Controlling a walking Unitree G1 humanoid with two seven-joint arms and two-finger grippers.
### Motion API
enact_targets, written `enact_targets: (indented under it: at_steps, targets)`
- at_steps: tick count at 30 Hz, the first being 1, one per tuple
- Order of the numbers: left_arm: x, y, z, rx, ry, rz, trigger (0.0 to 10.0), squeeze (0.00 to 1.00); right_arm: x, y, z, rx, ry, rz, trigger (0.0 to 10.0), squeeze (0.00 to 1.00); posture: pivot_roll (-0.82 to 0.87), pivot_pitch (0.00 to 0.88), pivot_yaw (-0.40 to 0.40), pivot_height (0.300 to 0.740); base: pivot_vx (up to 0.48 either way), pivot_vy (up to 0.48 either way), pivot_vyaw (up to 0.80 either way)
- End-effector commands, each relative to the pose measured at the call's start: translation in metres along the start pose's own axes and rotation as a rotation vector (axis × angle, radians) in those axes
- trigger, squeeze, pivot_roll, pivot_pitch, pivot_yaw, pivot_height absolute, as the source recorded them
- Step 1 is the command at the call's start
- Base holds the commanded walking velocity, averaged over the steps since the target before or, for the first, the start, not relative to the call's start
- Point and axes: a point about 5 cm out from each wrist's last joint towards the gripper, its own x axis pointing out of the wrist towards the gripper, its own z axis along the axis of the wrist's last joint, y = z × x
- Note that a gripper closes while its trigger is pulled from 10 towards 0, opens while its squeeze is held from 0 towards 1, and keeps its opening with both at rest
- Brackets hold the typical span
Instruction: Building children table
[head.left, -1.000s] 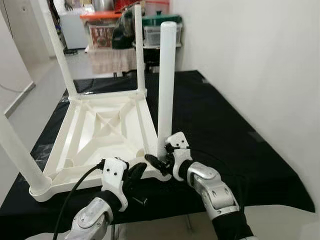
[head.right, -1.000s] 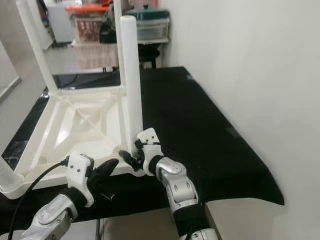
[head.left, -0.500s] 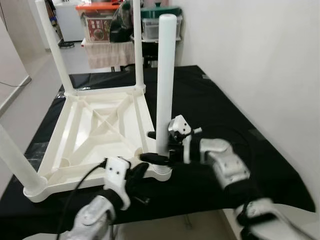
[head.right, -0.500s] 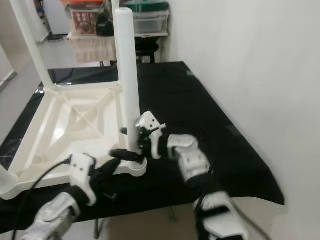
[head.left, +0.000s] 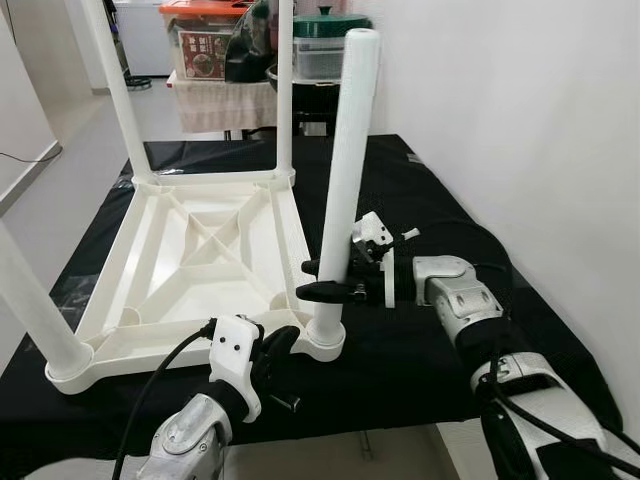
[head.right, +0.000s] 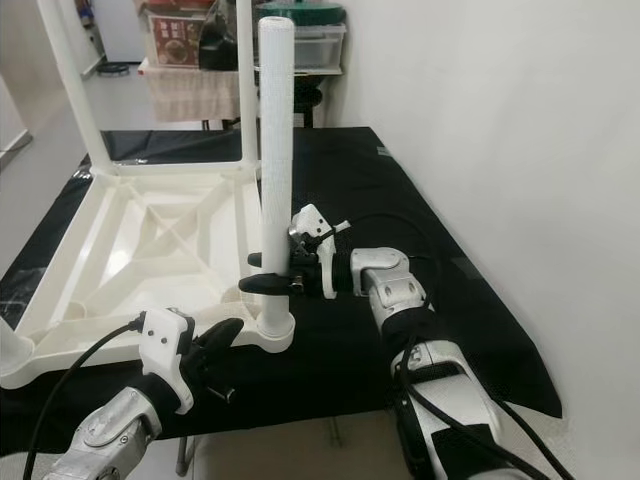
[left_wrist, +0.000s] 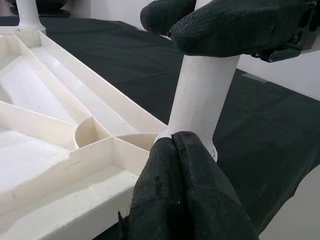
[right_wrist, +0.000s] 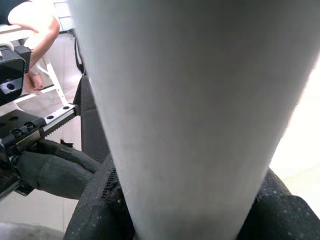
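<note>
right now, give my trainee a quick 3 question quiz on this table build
1. True or false: the right pincer is shut on the near table leg.
2. Where does the left pincer sit? A) against the tabletop's near corner B) on a far leg C) on the black cloth by the wall
3. Fill in: the white tabletop lies ____ on the black cloth, legs pointing up.

Key: 1 true; 2 A; 3 upside down
</note>
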Motion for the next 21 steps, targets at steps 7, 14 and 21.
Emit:
enact_targets:
  at_steps: [7, 14, 21]
  targets:
    - [-0.004, 0.001, -0.002, 0.011, 0.008, 0.007, 10.0, 0.00, -0.016, 0.003, -0.036, 0.024, 0.087, -0.283, 0.0, 0.00, 0.00, 0.000, -0.068, 0.740, 0.000, 0.000, 0.00]
    - [-0.007, 0.005, -0.001, 0.032, 0.013, 0.008, 10.0, 0.00, 0.006, 0.045, -0.050, 0.086, 0.117, -0.816, 0.0, 0.00, -0.03, 0.000, -0.031, 0.740, 0.000, 0.000, 0.00]
    - [-0.005, 0.006, -0.002, 0.038, 0.020, 0.002, 10.0, 0.00, 0.028, 0.045, -0.058, 0.107, 0.125, -0.702, 0.0, 0.00, 0.01, 0.000, -0.050, 0.740, 0.000, 0.000, 0.00]
